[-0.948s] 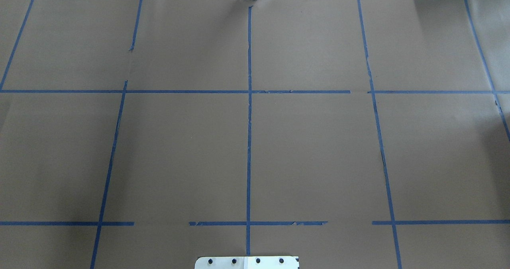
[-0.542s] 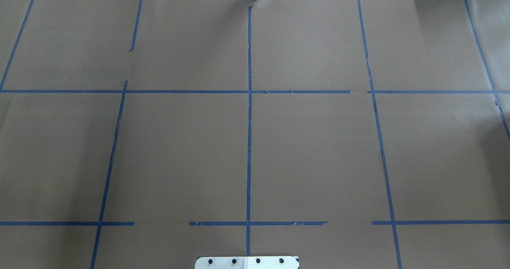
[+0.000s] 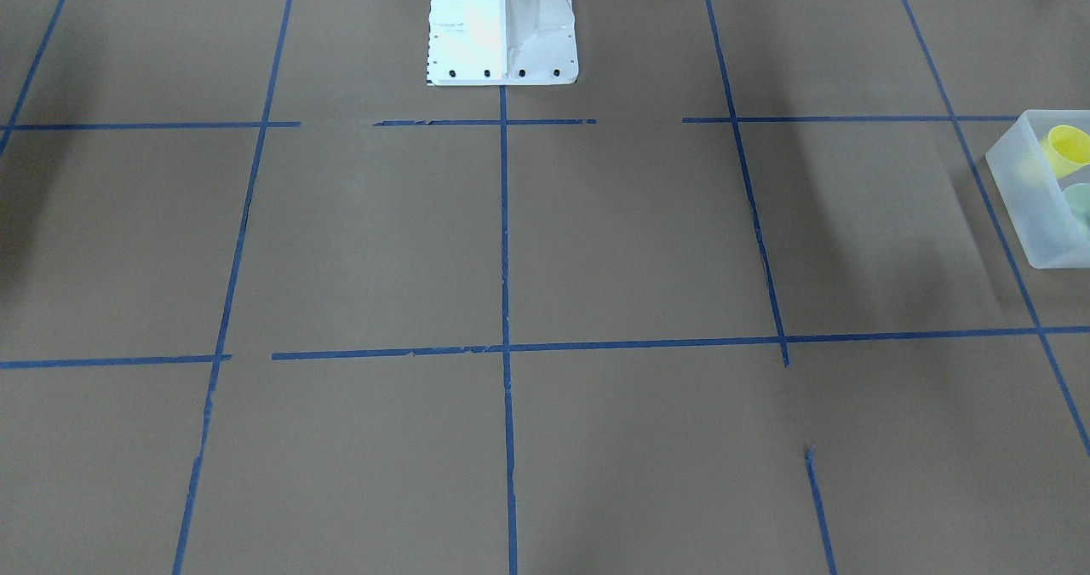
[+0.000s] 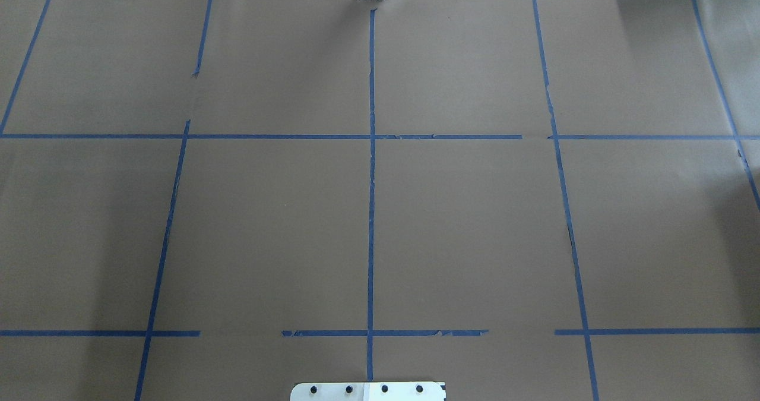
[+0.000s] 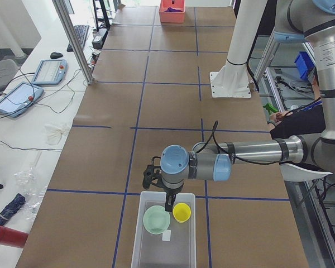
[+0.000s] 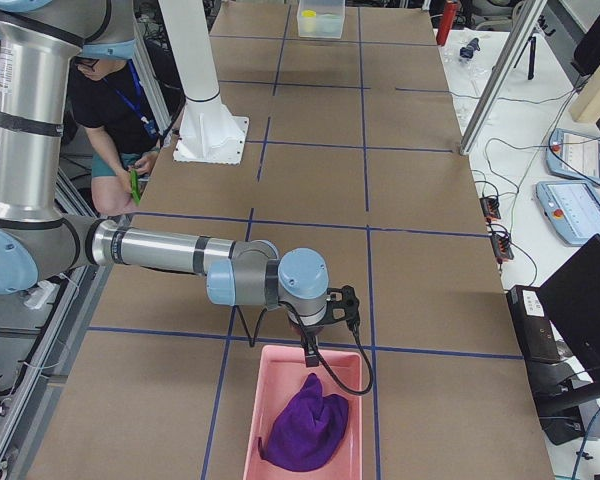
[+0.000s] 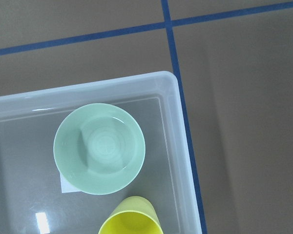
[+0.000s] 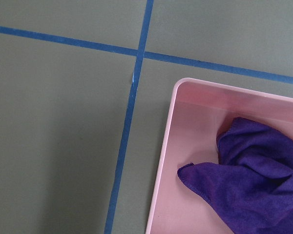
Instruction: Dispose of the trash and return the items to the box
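Observation:
The frosted-white box (image 5: pixel 178 251) stands at the table's end on my left side. The mint-green bowl (image 5: pixel 156 219) and the yellow cup (image 5: pixel 182 212) sit side by side inside it. The left wrist view looks straight down on the bowl (image 7: pixel 99 148), the cup (image 7: pixel 131 217) and the box's rim (image 7: pixel 171 97). The front view shows the box (image 3: pixel 1026 192) at its right edge. My left gripper (image 5: pixel 168 205) hangs just above the box's near wall; I cannot tell if it is open. My right gripper (image 6: pixel 311 352) hangs over a pink bin's edge; I cannot tell its state.
The pink bin (image 6: pixel 280 400) at the table's other end holds a purple cloth (image 6: pixel 308 428), which also shows in the right wrist view (image 8: pixel 254 165). The white robot base (image 3: pixel 502 25) stands mid-table at my edge. Blue tape lines cross the brown table cover.

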Controlling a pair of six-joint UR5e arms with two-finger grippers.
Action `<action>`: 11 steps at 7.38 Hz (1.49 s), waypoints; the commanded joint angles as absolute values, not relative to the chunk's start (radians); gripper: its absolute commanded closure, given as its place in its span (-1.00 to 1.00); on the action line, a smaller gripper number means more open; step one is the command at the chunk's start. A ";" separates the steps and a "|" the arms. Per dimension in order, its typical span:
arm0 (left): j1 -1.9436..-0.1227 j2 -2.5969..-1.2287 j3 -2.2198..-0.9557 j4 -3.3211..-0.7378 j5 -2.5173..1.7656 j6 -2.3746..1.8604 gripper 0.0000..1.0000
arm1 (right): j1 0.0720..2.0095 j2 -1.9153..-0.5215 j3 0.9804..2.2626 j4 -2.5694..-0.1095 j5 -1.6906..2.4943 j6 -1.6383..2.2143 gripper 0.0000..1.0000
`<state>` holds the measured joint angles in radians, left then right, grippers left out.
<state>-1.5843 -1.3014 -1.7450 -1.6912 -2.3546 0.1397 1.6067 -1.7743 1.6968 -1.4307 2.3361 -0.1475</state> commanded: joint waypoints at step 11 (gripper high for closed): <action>-1.594 -1.361 -1.781 -1.583 -2.301 0.146 -1.00 | 1.600 -1.789 1.695 -1.413 2.339 -0.149 -1.00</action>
<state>-1.5934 -1.3611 -1.7800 -1.5833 -2.3006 0.1458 1.6024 -1.7886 1.6956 -1.4116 2.3388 -0.1490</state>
